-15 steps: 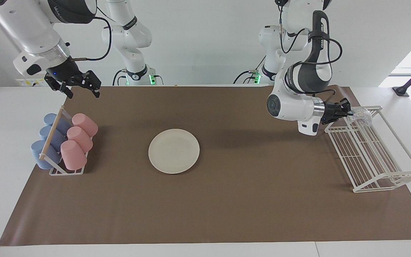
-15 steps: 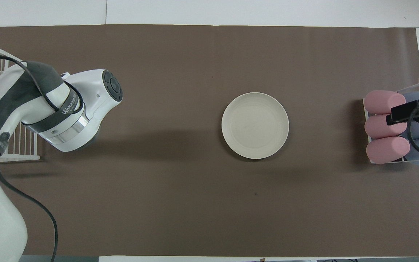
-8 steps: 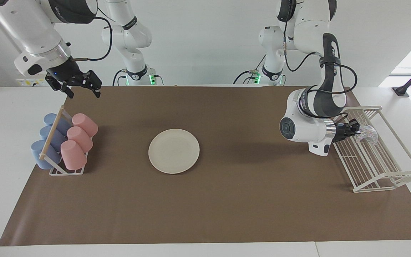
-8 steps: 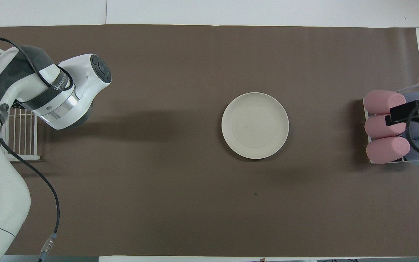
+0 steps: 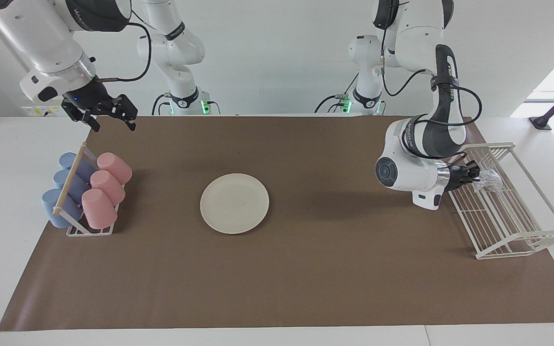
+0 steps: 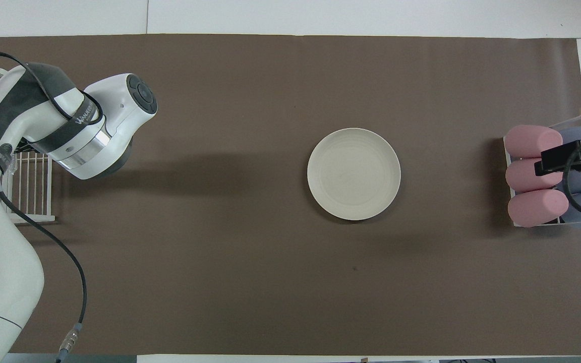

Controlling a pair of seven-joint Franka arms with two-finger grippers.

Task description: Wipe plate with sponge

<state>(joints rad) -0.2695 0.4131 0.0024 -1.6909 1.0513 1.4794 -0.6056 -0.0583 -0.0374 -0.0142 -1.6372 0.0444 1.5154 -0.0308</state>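
The cream-white plate (image 5: 234, 203) lies flat on the brown mat at the middle of the table; it also shows in the overhead view (image 6: 353, 174). My left gripper (image 5: 475, 173) is shut on the silvery-grey sponge (image 5: 491, 179) and holds it low inside the white wire rack (image 5: 512, 226), at the left arm's end of the table. In the overhead view the left arm hides that gripper and the sponge. My right gripper (image 5: 112, 125) is open and empty, up in the air over the cup rack; it also shows in the overhead view (image 6: 568, 159).
A cup rack (image 5: 87, 190) with pink and blue cups on their sides stands at the right arm's end of the table. The wire rack (image 6: 28, 191) stands on the mat's edge at the left arm's end. A brown mat (image 5: 306, 269) covers the table.
My left gripper has come down with the sponge into the wire rack and then drawn back a little toward the plate's side. The right arm has hardly moved.
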